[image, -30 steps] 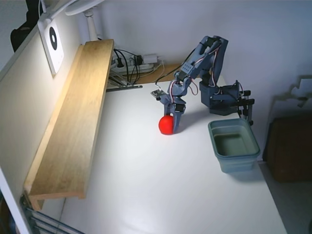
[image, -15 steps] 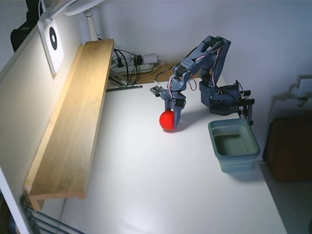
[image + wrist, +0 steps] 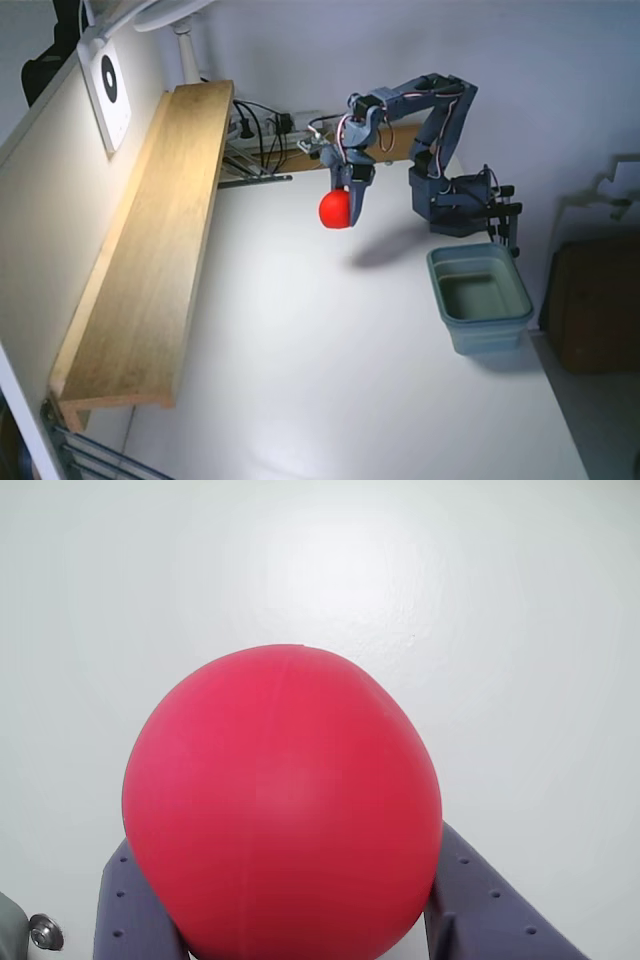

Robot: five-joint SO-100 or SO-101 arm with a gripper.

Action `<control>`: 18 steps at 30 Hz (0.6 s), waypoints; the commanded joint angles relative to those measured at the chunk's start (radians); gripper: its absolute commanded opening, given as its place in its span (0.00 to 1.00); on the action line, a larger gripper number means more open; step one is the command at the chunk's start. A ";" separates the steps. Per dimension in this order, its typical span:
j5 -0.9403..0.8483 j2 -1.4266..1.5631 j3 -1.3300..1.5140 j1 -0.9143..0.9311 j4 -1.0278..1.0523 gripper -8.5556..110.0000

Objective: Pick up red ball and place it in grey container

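White counter (image 3: 330, 380), bare mid-span. Gripper (image 3: 345, 200) clamps the ball (image 3: 335, 209) aloft near the back edge; carry it level toward the right edge, centre over the tub (image 3: 480, 297), then release.

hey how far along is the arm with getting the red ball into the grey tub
Done: the pick. The gripper is shut on the red ball, held off the white table; the wrist view shows the ball between both fingers. In hand: the carry, with the ball hanging left of the grey container in the fixed view. Left: moving over the tub, which looks empty, and releasing.
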 commanded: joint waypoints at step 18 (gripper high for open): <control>0.002 -0.063 -0.368 0.017 0.253 0.27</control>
